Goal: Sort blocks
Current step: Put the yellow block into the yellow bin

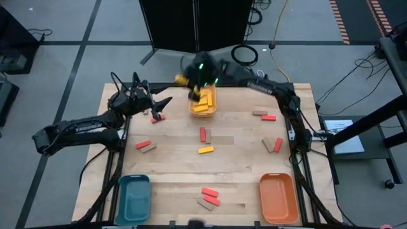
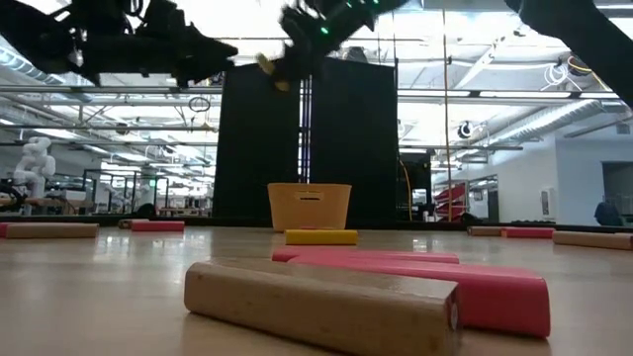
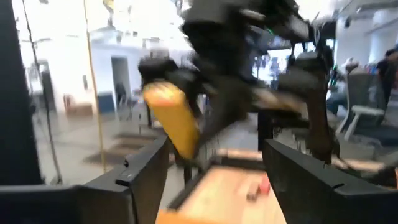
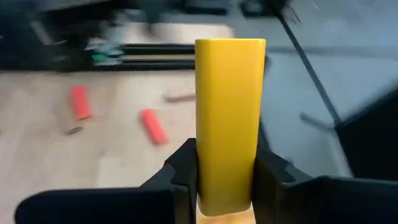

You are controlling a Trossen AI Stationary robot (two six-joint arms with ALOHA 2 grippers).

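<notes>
Small red, tan and yellow blocks lie flat across the wooden table (image 1: 241, 172). Several yellow blocks sit in the yellow tray (image 1: 203, 102) at the far middle. My right gripper (image 1: 188, 77) hangs in the air just beyond that tray's far left corner, shut on a yellow block (image 4: 229, 118), which also shows as the yellow block (image 2: 267, 67) high in the low view. My left gripper (image 1: 163, 106) is open and hovers left of the tray, above a red and tan pair of blocks (image 1: 156, 117). Its fingers (image 3: 143, 180) touch nothing. My right gripper pinches the yellow block between its two fingers (image 4: 183, 165), at the block's lower end (image 4: 225, 186). The fingers lie along the bar, and the rest of it sticks out past the fingertips. The block is lifted clear, high above the table.
A teal tray (image 1: 133, 196) stands at the near left and an orange tray (image 1: 278, 197) at the near right. Loose blocks: a red block (image 1: 203, 134) and a yellow block (image 1: 205, 150) at centre, pairs at the left (image 1: 145, 145), right (image 1: 275, 145) and near middle (image 1: 208, 197).
</notes>
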